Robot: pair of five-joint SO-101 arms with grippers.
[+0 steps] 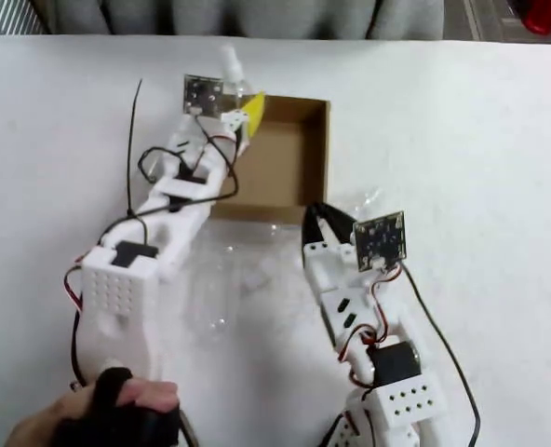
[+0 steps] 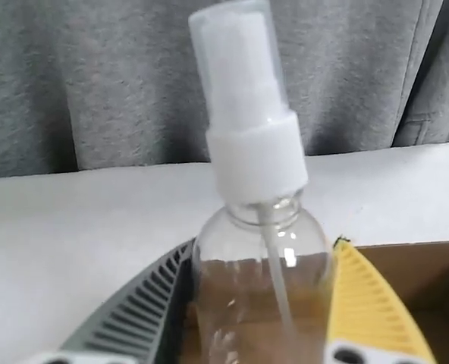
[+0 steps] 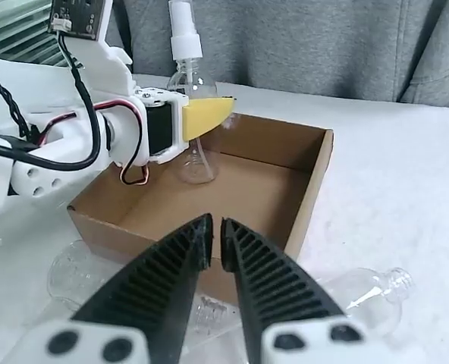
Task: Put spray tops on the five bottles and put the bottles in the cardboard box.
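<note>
- Up at the far left corner of the cardboard box [image 3: 315, 174]: left fingers [image 2: 368, 303] clamped around a clear bottle [image 2: 247, 303], upright, white spray top [image 2: 247, 114] on.
- Unclear whether touching the box floor.
- Just short of the box's near edge: right fingers [image 3: 171, 280] pressed almost together, holding nothing.
- Beside that edge on the desk [image 1: 462, 121]: an uncapped bottle [image 3: 368, 292] on its side, a second bottle [image 3: 73, 273] toward the other end.
- Bare cardboard floor across the rest of the box.
</note>
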